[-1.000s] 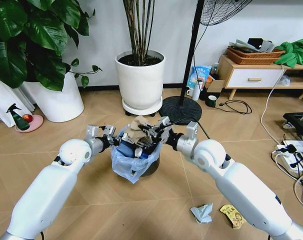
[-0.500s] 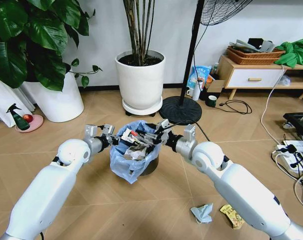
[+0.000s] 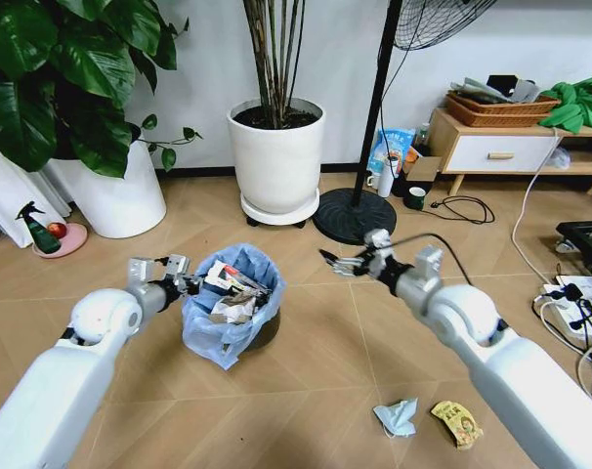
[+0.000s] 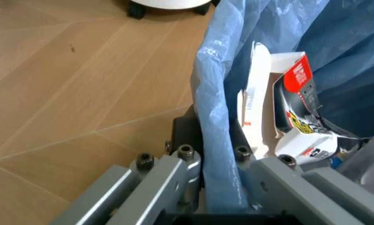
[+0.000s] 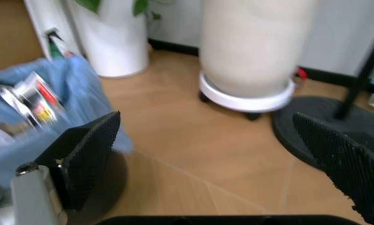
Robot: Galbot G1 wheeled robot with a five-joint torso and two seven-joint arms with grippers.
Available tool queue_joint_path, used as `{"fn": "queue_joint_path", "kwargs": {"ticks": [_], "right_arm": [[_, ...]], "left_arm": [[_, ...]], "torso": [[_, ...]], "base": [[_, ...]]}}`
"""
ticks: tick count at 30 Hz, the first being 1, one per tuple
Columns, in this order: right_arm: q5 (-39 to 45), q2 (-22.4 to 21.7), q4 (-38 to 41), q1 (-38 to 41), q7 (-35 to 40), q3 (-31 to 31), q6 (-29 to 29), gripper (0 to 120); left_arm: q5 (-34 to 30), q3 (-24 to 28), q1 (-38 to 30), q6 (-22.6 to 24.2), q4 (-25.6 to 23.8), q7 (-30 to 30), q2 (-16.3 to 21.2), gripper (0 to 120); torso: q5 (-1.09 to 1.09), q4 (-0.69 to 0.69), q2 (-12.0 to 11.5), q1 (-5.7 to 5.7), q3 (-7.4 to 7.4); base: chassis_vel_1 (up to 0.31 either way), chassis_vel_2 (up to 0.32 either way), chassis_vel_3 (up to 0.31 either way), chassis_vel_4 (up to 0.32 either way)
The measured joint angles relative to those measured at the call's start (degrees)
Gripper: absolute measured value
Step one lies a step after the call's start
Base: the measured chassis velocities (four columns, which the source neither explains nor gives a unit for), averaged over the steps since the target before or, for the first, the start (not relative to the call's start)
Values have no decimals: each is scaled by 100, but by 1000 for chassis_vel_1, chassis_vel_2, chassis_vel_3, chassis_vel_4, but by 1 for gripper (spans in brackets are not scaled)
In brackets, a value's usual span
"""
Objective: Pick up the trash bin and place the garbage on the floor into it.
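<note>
the left gripper was pinching the rim of the trash bin, with the blue bag squeezed between its two fingers. the bin sat on the floor, or just above it; i could not tell which. it was close in front of the robot and a bit to its left. it already looked full of papers and wrappers.

what could go wrong? the grip was only on one thin edge. if the plastic slipped, the bin could tip and spill its load. the top pieces stood as high as the rim, so a quick swing might shake them out.

two bits of garbage lay on the boards near the right arm: a crumpled blue-white piece and a yellow wrapper just beside it. they were flat and light, so fingers could push them along and miss.

the left arm reached forward and low. the right arm reached out too, away from the bin. the right gripper was spread wide and held nothing, which the right wrist view made clear.
</note>
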Motion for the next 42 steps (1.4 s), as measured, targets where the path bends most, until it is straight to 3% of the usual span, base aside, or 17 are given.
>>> {"fn": "queue_joint_path", "kwargs": {"ticks": [3,4,7,9,13,20,28,42], "right_arm": [[-135,-3,81,-362,-30,275,58,100],[-327,28,172,-952,-97,729,174,100],[-488,129,223,-1510,-157,1148,280,100],[-510,144,227,-1578,-169,1202,293,100],[-897,487,160,-2531,-389,2092,642,100],[-1474,1037,-455,-3628,-843,2999,1367,100],[-1874,1399,-1591,-3722,-920,3237,1836,100],[-2000,1828,-3041,-3312,-959,3119,1931,100]], "left_arm": [[-7,-4,1,-2,-11,4,13,0],[-17,7,-18,-4,-25,7,12,0],[-22,25,-18,-5,-66,9,0,0],[-22,27,-16,-5,-69,9,-1,0],[-21,66,16,-5,-142,13,-10,0],[-20,110,37,-8,-239,42,-5,0],[27,170,57,-12,-296,39,-104,0],[10,215,17,3,-363,-4,-96,0]], "torso": [[-2,-2,0,0,-1],[-2,-2,0,0,0],[-2,-5,0,0,-1],[-2,-4,0,0,0],[-2,-2,0,0,-1],[-4,-5,0,-1,0],[-1,-1,0,0,0],[-2,-2,0,0,1]], "base": [[0,0,0,0],[0,0,0,0],[0,0,0,0],[0,0,0,0],[0,0,0,0],[0,0,0,0],[0,0,0,0],[0,0,0,0]]}}
